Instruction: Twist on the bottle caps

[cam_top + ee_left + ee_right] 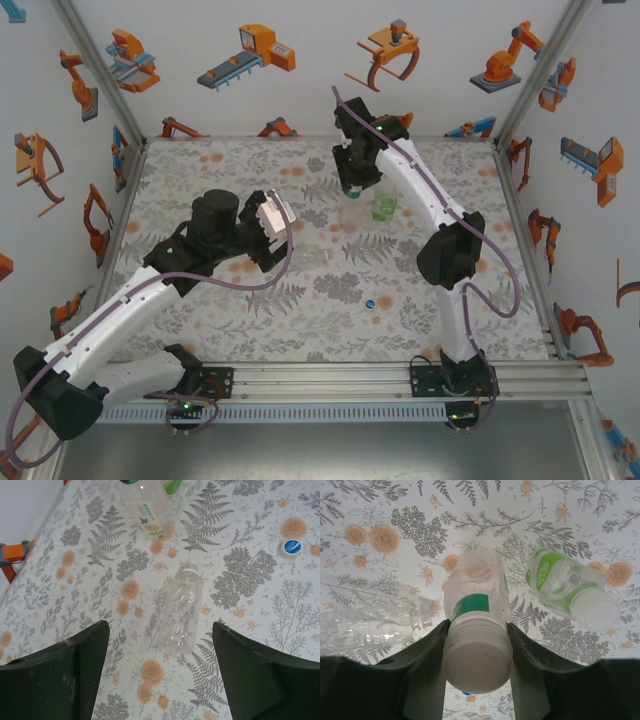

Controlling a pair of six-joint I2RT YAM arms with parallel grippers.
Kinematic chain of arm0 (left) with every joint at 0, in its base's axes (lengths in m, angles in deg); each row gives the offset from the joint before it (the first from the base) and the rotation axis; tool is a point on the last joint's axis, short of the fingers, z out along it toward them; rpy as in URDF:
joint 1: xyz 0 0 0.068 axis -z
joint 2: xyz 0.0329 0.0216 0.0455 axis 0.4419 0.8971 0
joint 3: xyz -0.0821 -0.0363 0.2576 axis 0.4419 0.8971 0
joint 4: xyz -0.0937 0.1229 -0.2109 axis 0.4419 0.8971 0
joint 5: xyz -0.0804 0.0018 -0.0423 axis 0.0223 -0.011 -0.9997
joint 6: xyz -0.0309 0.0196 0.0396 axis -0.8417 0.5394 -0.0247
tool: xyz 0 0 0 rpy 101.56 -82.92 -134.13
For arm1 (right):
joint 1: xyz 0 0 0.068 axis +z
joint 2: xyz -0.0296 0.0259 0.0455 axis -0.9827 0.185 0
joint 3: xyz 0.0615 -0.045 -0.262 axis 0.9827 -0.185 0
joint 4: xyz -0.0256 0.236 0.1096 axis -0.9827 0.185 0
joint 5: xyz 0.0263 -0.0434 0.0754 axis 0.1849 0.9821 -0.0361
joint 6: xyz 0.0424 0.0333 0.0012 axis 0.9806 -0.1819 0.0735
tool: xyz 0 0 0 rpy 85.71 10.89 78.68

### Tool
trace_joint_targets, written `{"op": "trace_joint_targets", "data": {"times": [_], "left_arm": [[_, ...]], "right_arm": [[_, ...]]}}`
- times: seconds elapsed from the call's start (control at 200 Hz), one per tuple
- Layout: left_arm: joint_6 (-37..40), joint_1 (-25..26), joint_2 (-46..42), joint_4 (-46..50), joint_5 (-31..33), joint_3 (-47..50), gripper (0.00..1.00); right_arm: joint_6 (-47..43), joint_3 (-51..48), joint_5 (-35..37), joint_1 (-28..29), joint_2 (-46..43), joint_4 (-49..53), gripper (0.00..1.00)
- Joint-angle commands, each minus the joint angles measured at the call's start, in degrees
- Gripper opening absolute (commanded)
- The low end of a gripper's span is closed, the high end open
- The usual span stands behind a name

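My right gripper (477, 630) is shut on a white cap (479, 660) that sits on top of an upright colourless bottle (476, 587) with a green label. The top view shows this gripper (358, 183) above that bottle (352, 212), at the back middle of the table. Right beside it stands the green-tinted bottle (562, 585) (384, 207). A second colourless bottle (182, 611) (365, 625) lies on its side with its neck bare. My left gripper (159, 627) (283, 232) hovers open just behind its base, not touching it. The blue cap (291, 546) (372, 305) lies loose on the table.
The table (230, 170) has a floral cloth and is walled on the left, right and back. The lying bottle (318, 257) rests between the two arms. The right arm's elbow (450, 250) hangs over the right middle.
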Motion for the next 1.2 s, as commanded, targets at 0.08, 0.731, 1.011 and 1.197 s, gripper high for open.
{"op": "trace_joint_targets", "data": {"times": [0.08,0.731,1.011,1.197], "left_arm": [[1.34,-0.17,0.10,2.46,-3.33,-1.18,0.76],[5.94,-0.10,6.91,8.59,-8.22,-3.24,0.76],[9.04,-0.06,19.59,17.07,-1.05,-10.09,0.75],[6.92,0.79,30.04,23.46,0.45,-18.93,0.79]], "right_arm": [[-0.57,3.58,-1.66,-0.16,1.92,2.16,0.40],[-0.85,8.08,-1.71,-0.16,-3.36,4.20,0.62],[-1.63,-4.63,0.65,-0.16,-15.18,0.47,0.63],[-2.35,-14.79,2.79,-0.72,-23.73,-3.10,0.64]]}}
